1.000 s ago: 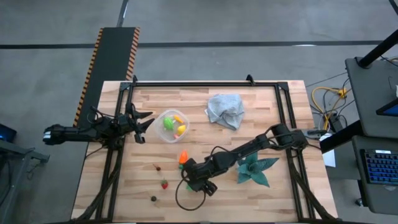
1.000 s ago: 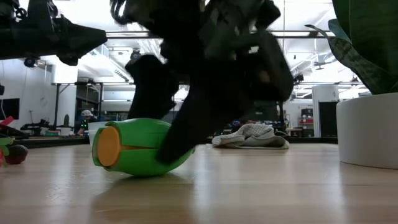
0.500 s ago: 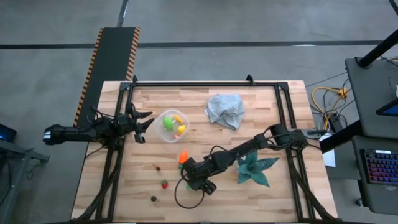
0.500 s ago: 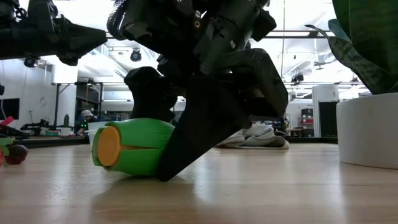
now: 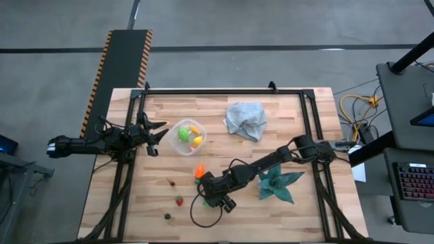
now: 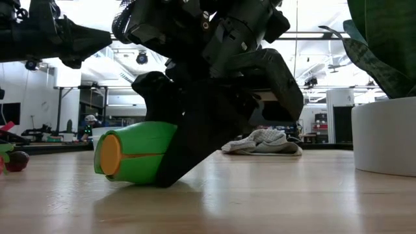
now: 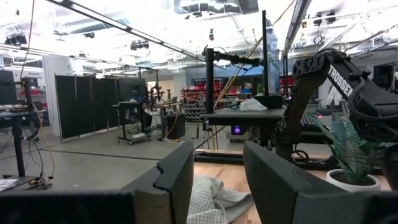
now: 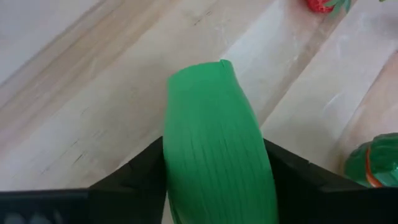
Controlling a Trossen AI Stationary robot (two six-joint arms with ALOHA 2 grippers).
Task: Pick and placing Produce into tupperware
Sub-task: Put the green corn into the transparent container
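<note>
A green toy vegetable with an orange cut end [image 6: 133,161] lies on the table near its front edge. My right gripper [image 5: 209,196] is down over it and shut on it; the right wrist view shows the green piece [image 8: 214,143] between both fingers. The clear tupperware [image 5: 187,136] stands left of centre with green and yellow pieces inside. An orange carrot [image 5: 200,169], a red strawberry [image 5: 179,200] and two dark pieces [image 5: 167,217] lie loose on the wood. My left gripper [image 5: 154,135] hovers open beside the tupperware's left side. My right gripper pinches the green vegetable by its two long sides [image 8: 180,155]. One finger [image 8: 134,177] is on each side. The fingers come slanting down from the table's right and lie along the piece. Its underside still rests on the table [image 6: 130,181], orange end toward the table's left.
A crumpled grey-blue cloth [image 5: 245,120] lies toward the far right of the table. The teal spiky plant in a white pot [image 5: 278,183] stands just right of my right arm. A black cable loops from my right gripper, above the wood.
My right gripper's near finger has closed in against the green vegetable. The piece has shifted a little toward the table's left and still lies on the wood. The left arm has kept still.
</note>
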